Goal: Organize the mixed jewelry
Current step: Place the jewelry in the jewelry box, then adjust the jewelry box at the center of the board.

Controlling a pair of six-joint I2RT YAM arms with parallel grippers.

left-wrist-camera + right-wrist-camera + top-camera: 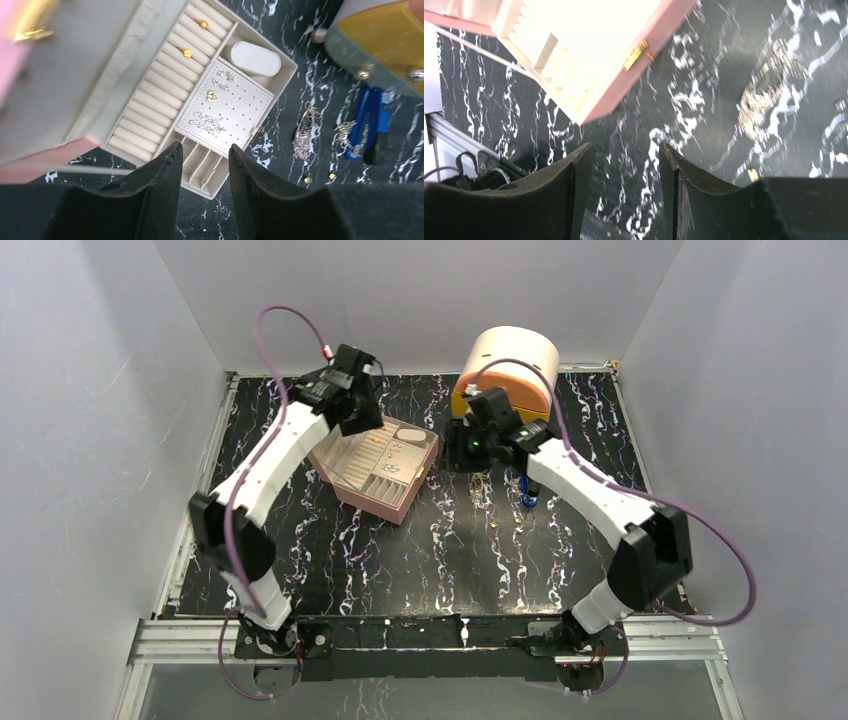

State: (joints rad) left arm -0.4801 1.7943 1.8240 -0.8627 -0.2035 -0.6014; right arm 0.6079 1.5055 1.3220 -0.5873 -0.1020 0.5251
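We found the mixed jewelry (pixel 305 132) in two places. Part of it sat in the open pink box (pixel 287 70): two gold rings (pixel 186 52) wedged in the ring rolls and glittering earrings (pixel 206 122) on the perforated panel. The rest lay loose on the black marbled table (pixel 450 560), at about three o'clock from the box in the top view. There were silvery strands close beside a blue elongated object (pixel 367 120), and two tiny gold studs (pixel 307 179) at about five o'clock from the box in the left wrist view.

The left gripper (pixel 204 150) hovered over the box with its fingers apart and nothing between them. The right gripper (pixel 626 150) hung above bare table, at about four o'clock from the box corner in its own view, also parted and empty, with a blurred silver heap at its two o'clock.

We judged these pieces nearly weightless, hard, slick against the smooth tabletop, and easily bent or flicked away. The strands looked limp and prone to snagging. We would have pinched a stud squarely across its body from straight above, and a strand at its thickest bunch.
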